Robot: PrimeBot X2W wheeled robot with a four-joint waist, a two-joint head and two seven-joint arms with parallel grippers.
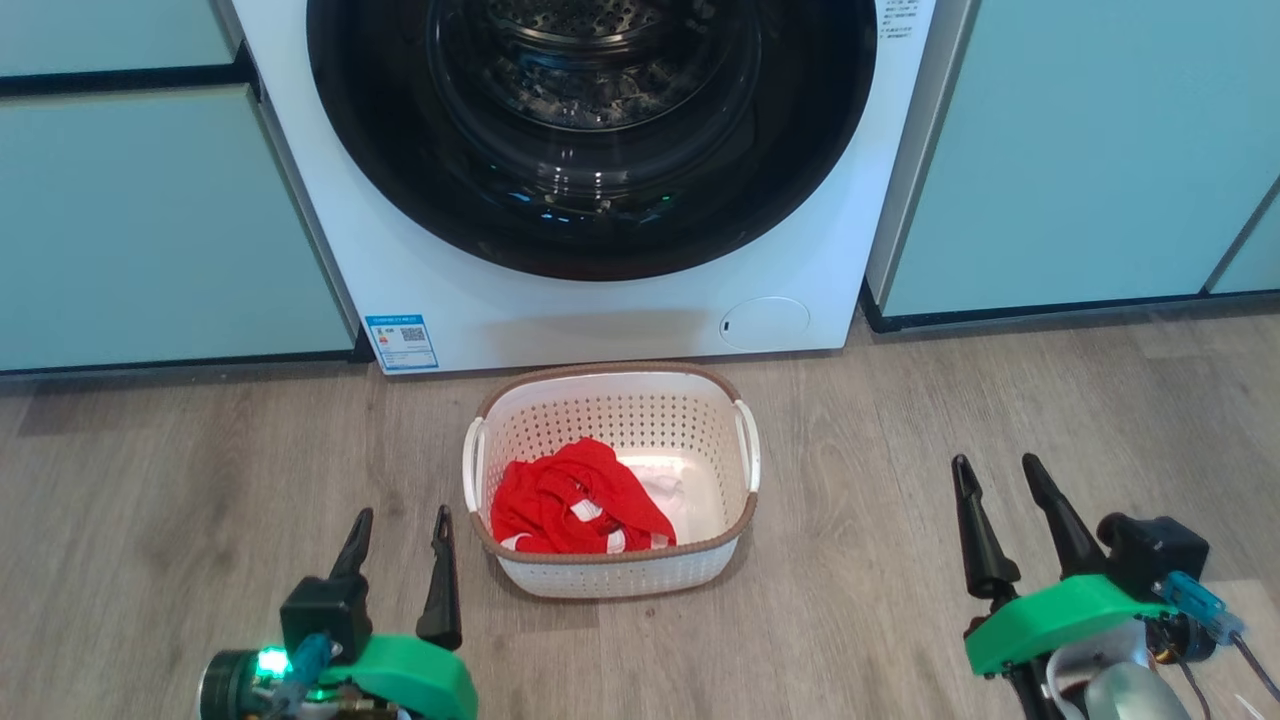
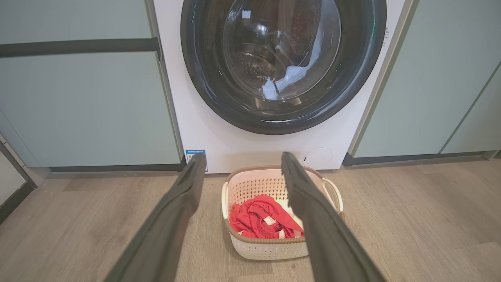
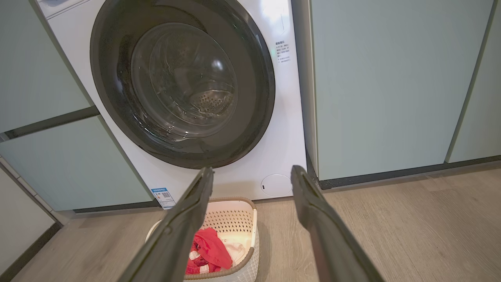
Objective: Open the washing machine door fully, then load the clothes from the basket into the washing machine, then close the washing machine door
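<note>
— Wood-grain floor (image 1: 200, 480) runs up to pale teal cabinets (image 1: 150, 220) on both sides, and the washing machine (image 1: 620, 320) stands between them. Your head camera cuts its top off.

— And the door?

— You have the washing machine door (image 1: 390, 180) lying against the white front, black rim around a glass bowl. Its upper part is out of the head frame. Through the glass you can just make out the perforated drum (image 1: 590, 60) behind reflections. I can't pick out a handle or hinge for you.

— Where's the laundry?

— The basket (image 1: 610, 369) sits on the floor just in front of the machine, below the small round flap (image 1: 765, 323). The clothes (image 1: 570, 500) lie in it, red with white stripes, heaped toward its left. A white piece (image 1: 668, 490) peeks out beside them, mostly covered. From each of your wrist cameras, one finger crosses part of the basket.

— My claws?

— Your left gripper (image 1: 403, 512) hangs just left of the basket, fingers spread wide, nothing between them. Your right gripper (image 1: 996, 460) is well off to the basket's right, also wide and empty. Print on the blue sticker (image 1: 402, 342) is too small to read.
</note>
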